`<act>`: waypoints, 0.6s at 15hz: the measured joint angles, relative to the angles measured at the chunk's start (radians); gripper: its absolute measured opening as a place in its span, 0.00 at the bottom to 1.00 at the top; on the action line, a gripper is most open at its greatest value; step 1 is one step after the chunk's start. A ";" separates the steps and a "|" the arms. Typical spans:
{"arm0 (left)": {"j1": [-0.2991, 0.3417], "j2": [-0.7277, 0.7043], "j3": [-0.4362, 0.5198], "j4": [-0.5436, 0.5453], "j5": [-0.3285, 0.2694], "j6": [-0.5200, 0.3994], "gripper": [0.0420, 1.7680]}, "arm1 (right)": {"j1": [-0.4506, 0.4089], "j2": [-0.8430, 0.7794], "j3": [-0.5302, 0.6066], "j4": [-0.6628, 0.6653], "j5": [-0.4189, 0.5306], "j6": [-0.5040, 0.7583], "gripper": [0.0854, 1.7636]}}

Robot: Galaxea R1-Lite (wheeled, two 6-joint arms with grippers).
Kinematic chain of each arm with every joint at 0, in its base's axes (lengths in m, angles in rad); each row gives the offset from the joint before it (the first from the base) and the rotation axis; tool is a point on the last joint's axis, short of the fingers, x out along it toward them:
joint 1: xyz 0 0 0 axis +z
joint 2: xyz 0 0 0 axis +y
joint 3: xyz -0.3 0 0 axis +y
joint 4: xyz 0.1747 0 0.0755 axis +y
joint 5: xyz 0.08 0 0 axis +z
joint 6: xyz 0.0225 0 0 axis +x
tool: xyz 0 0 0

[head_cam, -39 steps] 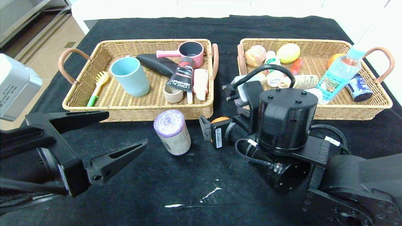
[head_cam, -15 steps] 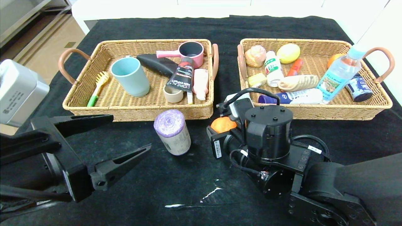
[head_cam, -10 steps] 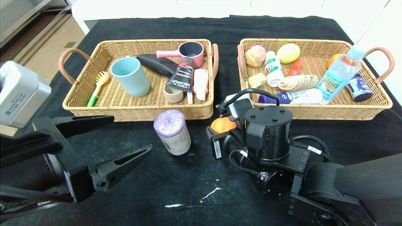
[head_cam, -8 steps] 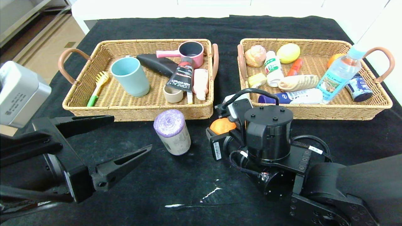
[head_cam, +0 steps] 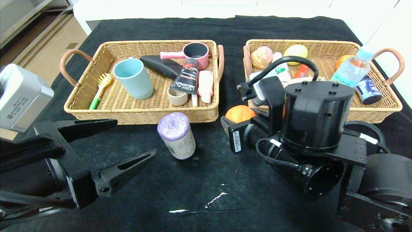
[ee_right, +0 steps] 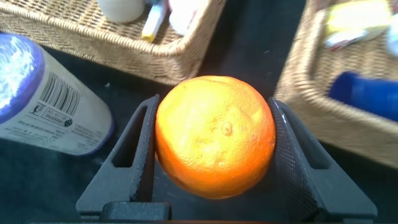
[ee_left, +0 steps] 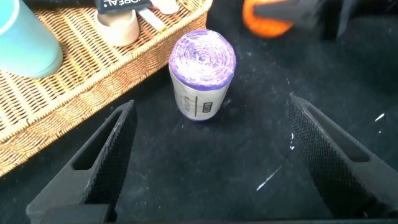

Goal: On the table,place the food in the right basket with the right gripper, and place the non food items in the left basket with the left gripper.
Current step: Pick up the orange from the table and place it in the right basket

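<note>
The right gripper (ee_right: 214, 146) is pinching a round orange fruit (head_cam: 239, 113) in the gap between the two wicker baskets (head_cam: 141, 111). The left gripper (ee_left: 211, 158) is hovering spread wide near a purple-topped roll (head_cam: 176, 135).

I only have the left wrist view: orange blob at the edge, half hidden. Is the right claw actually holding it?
Observer: Yes. The right wrist view shows the right claw closed on the orange, one finger on either side.
Operator: Is it in the basket?
Observer: No. In the head view the orange is between the two baskets, just outside the right basket.
Operator: And my own claw?
Observer: The left claw is open, near the purple roll, not touching it.
</note>
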 joint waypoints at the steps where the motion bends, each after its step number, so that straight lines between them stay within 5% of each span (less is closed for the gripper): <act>1: 0.000 0.000 0.000 -0.002 0.000 0.000 0.97 | -0.004 -0.027 -0.006 0.037 0.000 -0.040 0.63; 9: 0.000 -0.004 -0.002 -0.004 0.001 0.000 0.97 | -0.119 -0.122 -0.084 0.092 0.019 -0.166 0.63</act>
